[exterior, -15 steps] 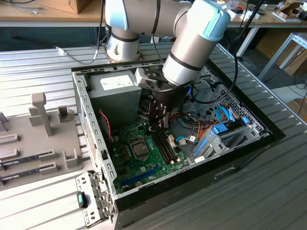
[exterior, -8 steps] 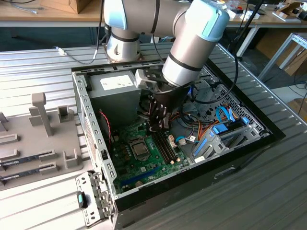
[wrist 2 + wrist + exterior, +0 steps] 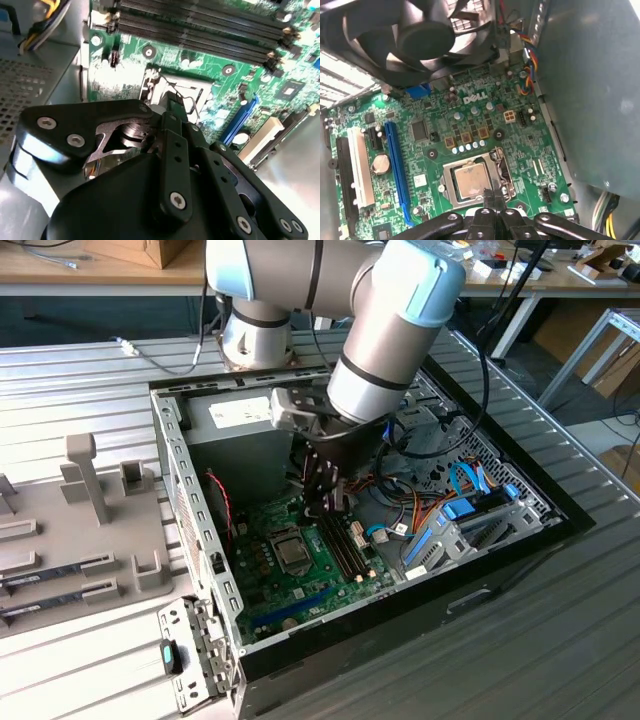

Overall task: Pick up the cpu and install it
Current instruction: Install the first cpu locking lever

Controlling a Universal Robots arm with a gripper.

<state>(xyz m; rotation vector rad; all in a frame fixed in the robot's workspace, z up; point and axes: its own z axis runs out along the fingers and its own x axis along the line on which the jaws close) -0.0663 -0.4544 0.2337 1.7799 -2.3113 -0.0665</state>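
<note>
We are seeing the gripper (image 3: 327, 502) reaching down inside the open case (image 3: 180, 480), hanging over the motherboard (image 3: 300, 580). In the first wrist view the cpu (image 3: 471, 180) is sitting flat in its socket (image 3: 445, 187) on the green board, silvery top facing up, with the socket's metal frame around it. The gripper's (image 3: 490, 196) dark fingertips are pressed together into one narrow tip just beside the cpu's edge, over the socket frame; we are seeing nothing between them, so the pincer is clenched and empty. Whether the tip is touching the frame we cannot tell. In the second wrist view the fingers (image 3: 176, 107) are pointing at the socket, with the memory slots (image 3: 200, 25) lying beyond it. The fan (image 3: 415, 35) is hanging over the board's far end.
</note>
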